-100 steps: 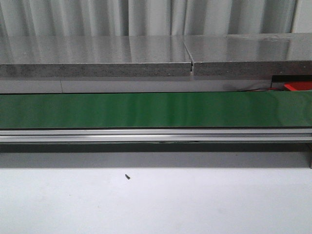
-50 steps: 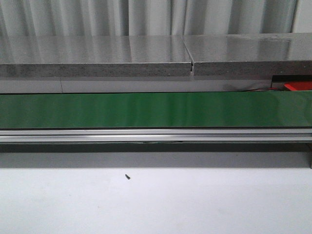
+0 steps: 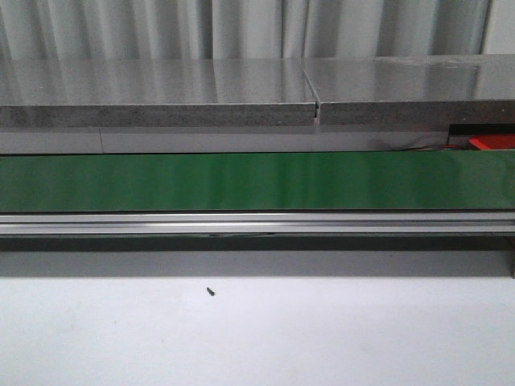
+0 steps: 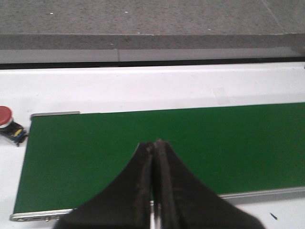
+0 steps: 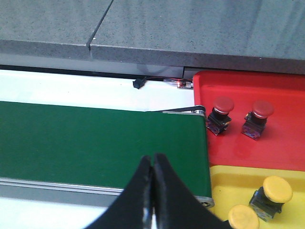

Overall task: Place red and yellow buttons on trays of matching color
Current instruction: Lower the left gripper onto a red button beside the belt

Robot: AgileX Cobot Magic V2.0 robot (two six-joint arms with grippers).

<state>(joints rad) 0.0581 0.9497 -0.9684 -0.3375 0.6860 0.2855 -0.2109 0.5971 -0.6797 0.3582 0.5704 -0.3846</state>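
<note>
One red button (image 4: 5,115), well off to the side of the left gripper (image 4: 154,145) whose jaws are pressed together empty, sits beside the green conveyor belt (image 4: 190,143); likely rigid, light and slick-capped, it is best pinched by its blocky dark base.

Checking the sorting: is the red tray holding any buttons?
Yes: two red buttons stand upright inside the red tray.

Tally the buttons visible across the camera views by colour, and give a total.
Red buttons: 3, two on the red tray at and, and one beside the end of the green belt at
Yellow buttons: 2, on the yellow tray at and
Total: 5
</note>
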